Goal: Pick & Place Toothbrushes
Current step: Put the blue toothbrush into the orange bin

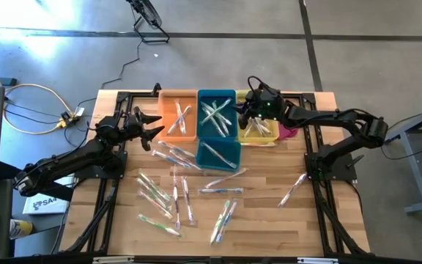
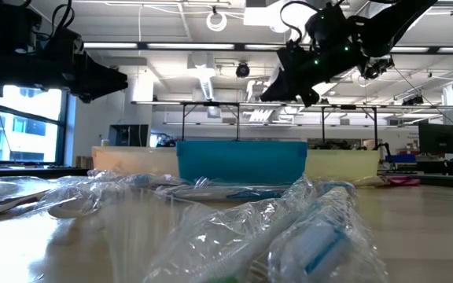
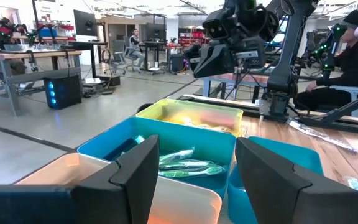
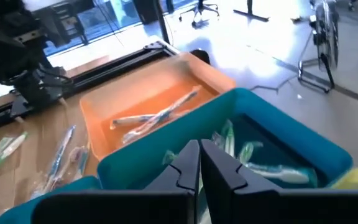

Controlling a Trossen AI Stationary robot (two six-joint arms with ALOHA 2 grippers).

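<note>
Hovering my right gripper (image 1: pixel 249 111) with fingers together and empty above the bins (image 1: pixel 216 114) at the table's (image 1: pixel 328 220) far edge, I kept the left gripper (image 1: pixel 151 126) half open beside them, since most toothbrushes (image 1: pixel 168 198) lay scattered toward the near edge.

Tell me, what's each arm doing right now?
Left gripper open, empty, beside the orange bin. Right gripper shut, empty, above the bins. Many toothbrushes on the table, some binned. Nothing blocking.

Bins (image 1: pixel 216 123) block the far edge; scattered toothbrushes (image 1: pixel 168 192) crowd the table's (image 1: pixel 328 227) middle.
</note>
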